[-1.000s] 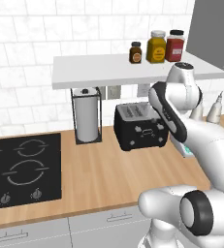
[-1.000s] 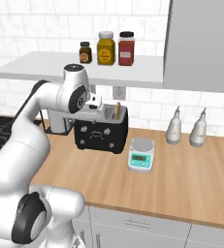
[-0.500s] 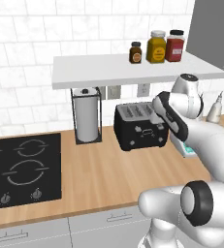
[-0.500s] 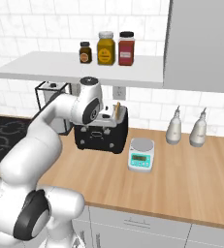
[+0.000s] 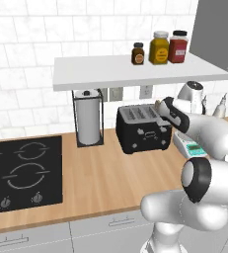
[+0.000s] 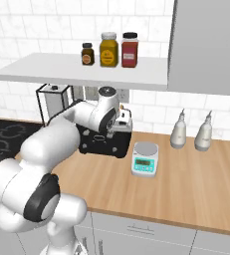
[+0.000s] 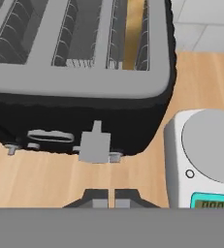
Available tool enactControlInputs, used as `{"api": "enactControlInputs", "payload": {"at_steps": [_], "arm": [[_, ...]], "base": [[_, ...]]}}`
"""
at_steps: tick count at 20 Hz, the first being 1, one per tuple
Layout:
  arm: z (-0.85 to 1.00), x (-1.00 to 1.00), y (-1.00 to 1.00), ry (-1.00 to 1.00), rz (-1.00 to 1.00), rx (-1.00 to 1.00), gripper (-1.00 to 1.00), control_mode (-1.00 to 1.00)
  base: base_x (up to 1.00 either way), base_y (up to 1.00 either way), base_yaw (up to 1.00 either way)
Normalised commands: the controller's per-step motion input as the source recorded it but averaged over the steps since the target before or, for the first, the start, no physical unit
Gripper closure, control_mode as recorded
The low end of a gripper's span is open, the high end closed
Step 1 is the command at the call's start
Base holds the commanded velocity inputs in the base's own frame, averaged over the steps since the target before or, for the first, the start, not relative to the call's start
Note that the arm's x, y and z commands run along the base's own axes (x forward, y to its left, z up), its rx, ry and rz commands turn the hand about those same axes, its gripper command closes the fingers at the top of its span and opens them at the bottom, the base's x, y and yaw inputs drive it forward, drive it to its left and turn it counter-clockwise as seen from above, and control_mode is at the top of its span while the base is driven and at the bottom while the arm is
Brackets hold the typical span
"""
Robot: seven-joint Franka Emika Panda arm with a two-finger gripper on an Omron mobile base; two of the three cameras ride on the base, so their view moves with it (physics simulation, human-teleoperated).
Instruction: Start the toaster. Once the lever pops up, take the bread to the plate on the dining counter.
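The black toaster (image 7: 79, 104) stands on the wood wall counter, also seen as the toaster (image 5: 139, 129) from the left base. A tan slice of bread (image 7: 133, 36) sits low in its rightmost slot. A grey lever (image 7: 95, 145) sticks out of the toaster's front face, right of centre. My gripper (image 7: 106, 198) is shut with nothing between its fingertips and hangs just in front of and above that lever, apart from it. The hand (image 5: 172, 113) is at the toaster's right end. The plate and the dining counter are out of view.
A white kitchen scale (image 7: 205, 155) sits close to the right of the toaster. Two pale bottles (image 6: 178, 133) stand further right. A paper towel holder (image 5: 88, 121) and the black hob (image 5: 21, 170) lie to the left. A shelf (image 5: 135, 71) with jars hangs overhead.
The gripper has gone from wide open to shut. The hand has swung from above the toaster's back to its right front, by the lever.
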Motion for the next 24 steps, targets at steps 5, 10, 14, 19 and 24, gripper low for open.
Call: {"api": "enactControlInputs", "payload": {"at_steps": [5, 10, 14, 19, 24], "arm": [[-0.06, 0.36, 0.04, 0.00, 0.00, 0.00, 1.00, -1.00], [-0.17, 0.33, 0.07, 0.00, 0.00, 0.00, 1.00, -1.00], [-0.30, 0.03, 0.00, 0.00, 0.00, 0.00, 1.00, -1.00], [-0.26, 0.00, 0.25, 0.00, 0.00, 0.00, 1.00, -1.00], [-0.11, 0.06, 0.13, 0.00, 0.00, 0.00, 1.00, -1.00]], "base": [[0.00, 0.00, 0.00], [0.00, 0.00, 0.00], [0.00, 0.00, 0.00], [0.00, 0.00, 0.00], [0.00, 0.00, 0.00]]}}
